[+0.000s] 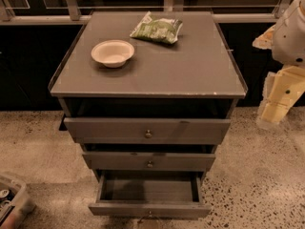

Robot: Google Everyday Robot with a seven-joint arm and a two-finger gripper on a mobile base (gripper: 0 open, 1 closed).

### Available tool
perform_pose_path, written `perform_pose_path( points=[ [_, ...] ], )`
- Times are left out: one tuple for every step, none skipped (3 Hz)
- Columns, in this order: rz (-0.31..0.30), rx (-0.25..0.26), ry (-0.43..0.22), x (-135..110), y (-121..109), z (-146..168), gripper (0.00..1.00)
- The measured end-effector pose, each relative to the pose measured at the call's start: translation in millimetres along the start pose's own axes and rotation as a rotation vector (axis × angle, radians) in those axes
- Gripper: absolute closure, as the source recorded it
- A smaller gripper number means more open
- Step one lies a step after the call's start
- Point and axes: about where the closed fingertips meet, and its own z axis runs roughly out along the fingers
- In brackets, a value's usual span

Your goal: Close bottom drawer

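Note:
The grey cabinet [147,75] has three drawers. The bottom drawer [149,208] is pulled far out toward me. Its inside is dark and bare, and its small round knob [149,214] sits at the lower edge of the view. The middle drawer [149,161] and the top drawer [147,130] stick out only a little. My arm hangs at the right edge of the view. Its cream gripper [275,109] is beside the cabinet's right side, higher than the cabinet top. It is well away from the bottom drawer and touches nothing.
A white bowl [112,53] and a green snack bag [157,28] lie on the cabinet top. A plastic bin [12,202] with cans sits on the speckled floor at the lower left. A dark wall with a railing runs behind the cabinet.

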Motion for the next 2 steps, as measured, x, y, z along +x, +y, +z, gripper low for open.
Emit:
perform_pose_path(
  points=[
    [0.000, 0.000, 0.000, 0, 0, 0, 0.00],
    [0.040, 0.003, -0.041, 2, 8, 14, 0.00]
  ],
)
